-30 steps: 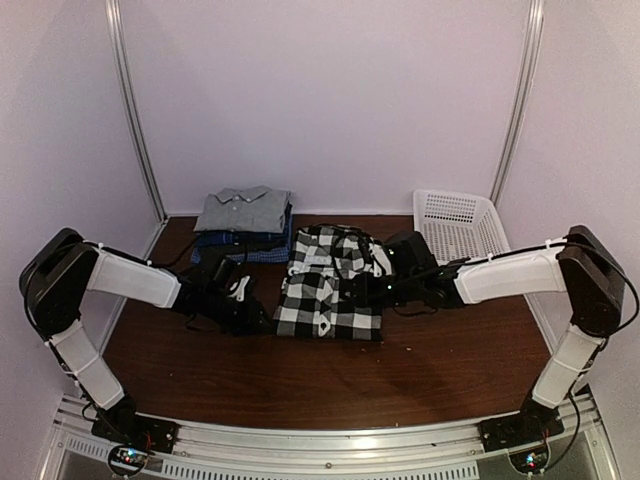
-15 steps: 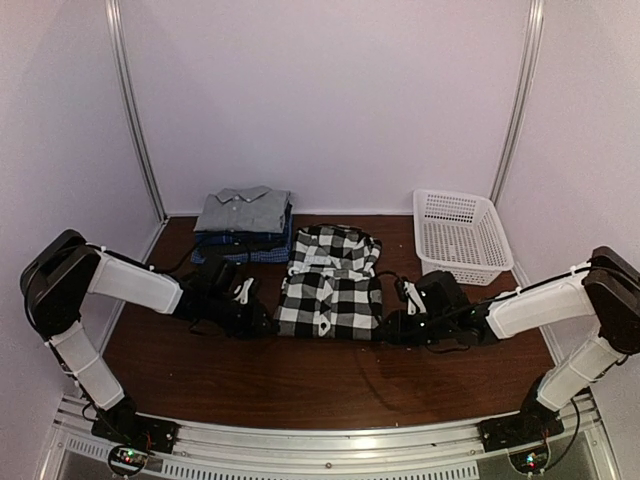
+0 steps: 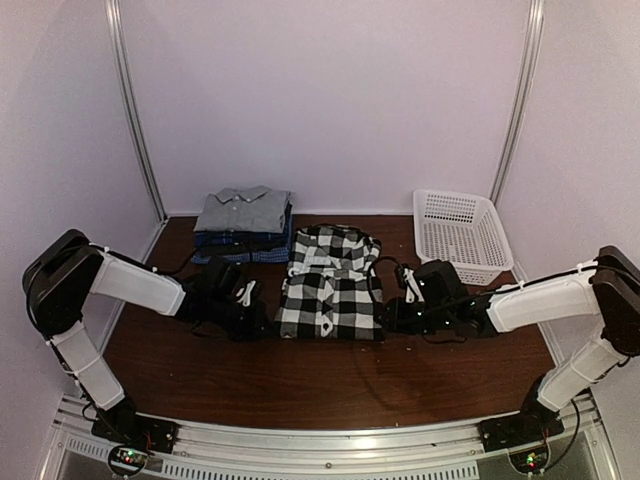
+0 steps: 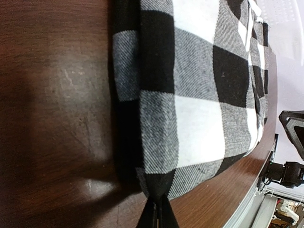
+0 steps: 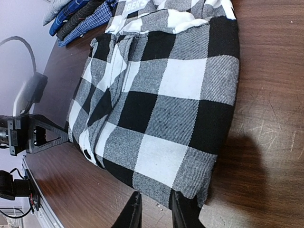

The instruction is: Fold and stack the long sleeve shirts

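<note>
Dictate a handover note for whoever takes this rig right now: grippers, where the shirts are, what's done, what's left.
Left gripper: shut on the near left corner of the checked shirt.
Right gripper: jaws apart at that shirt's near right corner, no grip seen yet.
Shirts: checked shirt lies folded mid-table; folded stack at back left, grey shirt on top.
Left to do: probably close the right grip, then lift the checked shirt onto the stack.

We note: checked shirt (image 5: pixel 175 95) soft woven twill cloth, matt; table (image 5: pixel 270 118) dark wood, glossy, finely scratched; basket (image 3: pixel 450 208) white plastic lattice.
</note>
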